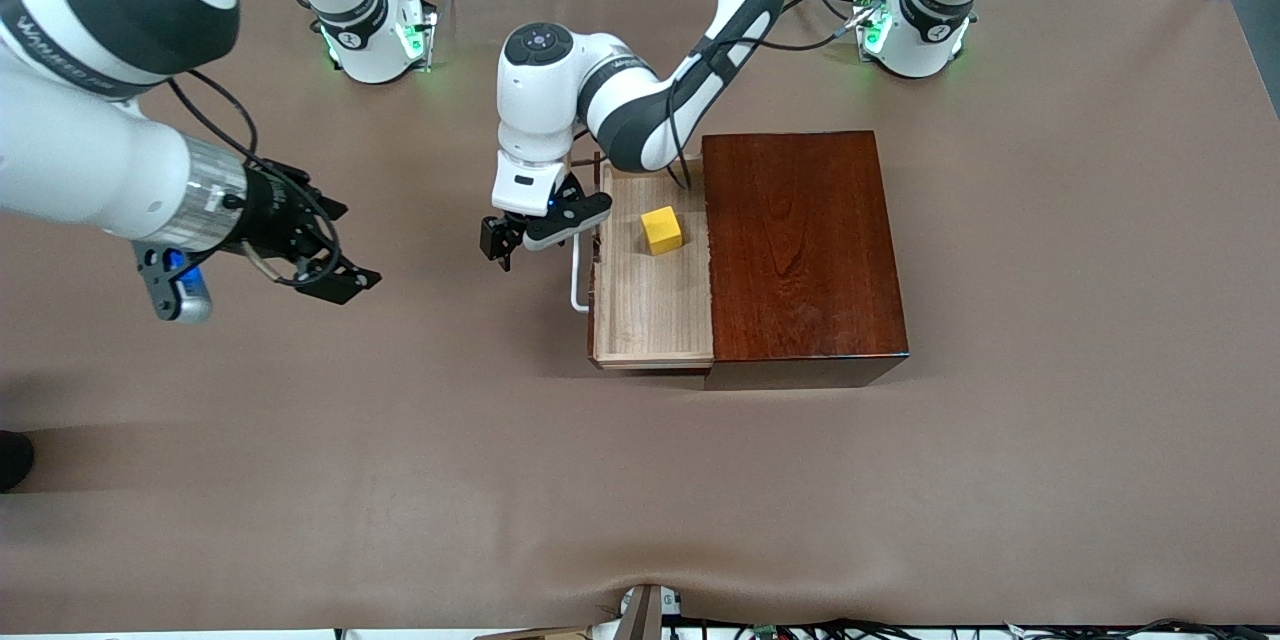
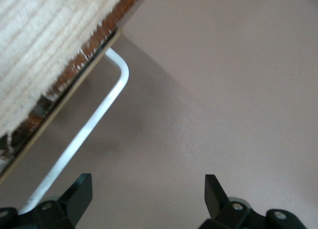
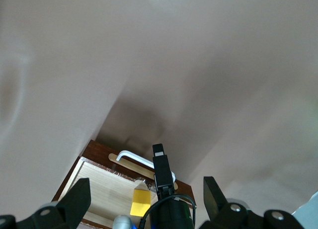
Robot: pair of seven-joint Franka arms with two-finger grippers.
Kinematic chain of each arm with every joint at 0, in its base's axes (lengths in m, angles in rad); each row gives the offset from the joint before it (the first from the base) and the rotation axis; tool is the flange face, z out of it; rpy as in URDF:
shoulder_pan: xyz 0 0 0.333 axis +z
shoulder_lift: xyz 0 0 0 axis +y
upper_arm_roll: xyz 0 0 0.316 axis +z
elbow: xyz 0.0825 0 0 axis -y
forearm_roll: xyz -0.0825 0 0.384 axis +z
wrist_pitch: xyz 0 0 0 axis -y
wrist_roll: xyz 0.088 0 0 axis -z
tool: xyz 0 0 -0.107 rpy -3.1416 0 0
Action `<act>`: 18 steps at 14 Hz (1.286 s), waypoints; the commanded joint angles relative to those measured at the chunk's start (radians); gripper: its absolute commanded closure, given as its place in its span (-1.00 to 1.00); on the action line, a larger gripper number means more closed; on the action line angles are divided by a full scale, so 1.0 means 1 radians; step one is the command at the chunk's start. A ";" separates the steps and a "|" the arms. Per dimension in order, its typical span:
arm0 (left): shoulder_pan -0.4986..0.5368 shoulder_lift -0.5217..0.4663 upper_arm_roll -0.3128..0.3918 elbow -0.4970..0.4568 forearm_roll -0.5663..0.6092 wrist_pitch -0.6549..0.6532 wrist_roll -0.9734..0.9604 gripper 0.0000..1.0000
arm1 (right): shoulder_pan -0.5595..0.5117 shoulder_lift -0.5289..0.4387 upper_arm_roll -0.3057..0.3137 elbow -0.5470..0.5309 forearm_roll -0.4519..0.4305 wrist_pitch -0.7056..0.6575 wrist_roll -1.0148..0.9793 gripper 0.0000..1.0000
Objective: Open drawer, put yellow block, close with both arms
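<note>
Drawer [image 1: 650,310] open, yellow block [image 1: 662,230] inside | left pincer [image 1: 545,230] spread wide, empty, just beside the white handle [image 1: 578,275] | right pincer [image 1: 320,260] open over bare worktop [image 1: 400,440], moving | only closing left.

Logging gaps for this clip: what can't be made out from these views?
- Drawer: in the front view its inner part is hidden under the box.
- Handle: its upper end is covered by the left pincer.
- Yellow block: in the right wrist view partly blocked by a black finger.
</note>
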 commanded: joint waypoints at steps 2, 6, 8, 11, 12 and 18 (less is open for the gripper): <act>-0.018 0.046 0.032 0.046 0.015 0.011 -0.038 -1.00 | -0.059 -0.027 0.016 -0.007 -0.014 -0.018 -0.097 -1.00; -0.020 0.046 0.030 0.040 0.012 -0.011 -0.037 -1.00 | -0.076 -0.033 0.017 -0.007 -0.063 -0.020 -0.186 -1.00; -0.015 0.046 0.029 0.037 0.010 -0.051 -0.029 -1.00 | -0.076 -0.042 0.017 -0.007 -0.098 -0.020 -0.258 -1.00; -0.009 0.044 0.029 0.035 0.010 -0.106 -0.014 -1.00 | -0.079 -0.053 0.016 -0.007 -0.140 -0.020 -0.345 -1.00; -0.006 0.044 0.029 0.035 0.007 -0.106 -0.011 -1.00 | -0.079 -0.064 0.014 -0.007 -0.162 -0.020 -0.393 -1.00; 0.031 0.032 0.029 0.032 -0.018 -0.206 0.054 -1.00 | -0.168 -0.085 0.019 -0.007 -0.195 -0.081 -0.673 -1.00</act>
